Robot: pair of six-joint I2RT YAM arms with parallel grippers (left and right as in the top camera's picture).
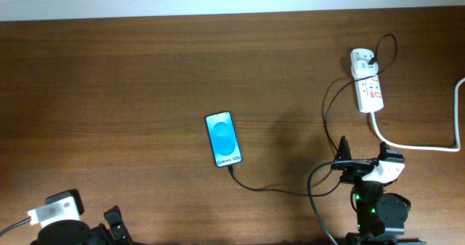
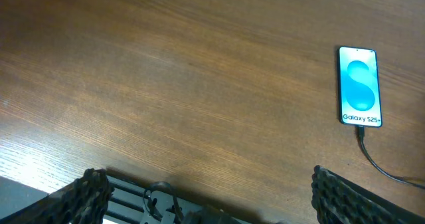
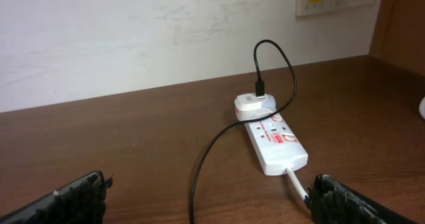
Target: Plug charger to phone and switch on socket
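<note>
Phone (image 1: 223, 139) is lying flat near the middle of the tabletop (image 1: 131, 78), screen up and glowing blue, with "Galaxy" text at its near end. Charger (image 1: 261, 189) is running as a thin black cable from the phone's near edge, where its tip is meeting the port, then trailing right across the wood and bending up toward the far right corner. There it is looping above a small white adapter (image 3: 251, 106), which is sitting in the far end of the socket (image 3: 275, 141). The socket is lying lengthwise, well apart from the phone, showing red switch markings; I cannot tell the switch position. Thick white cord (image 1: 429, 147) is leaving its near end and curving off right.

Left jaws are standing wide apart and grasping nothing, high above the near left edge, with the phone ahead to their right. Right jaws are likewise spread and grasping nothing, facing the socket, with the black cable passing between their fingers (image 3: 80, 196) on the tabletop.
</note>
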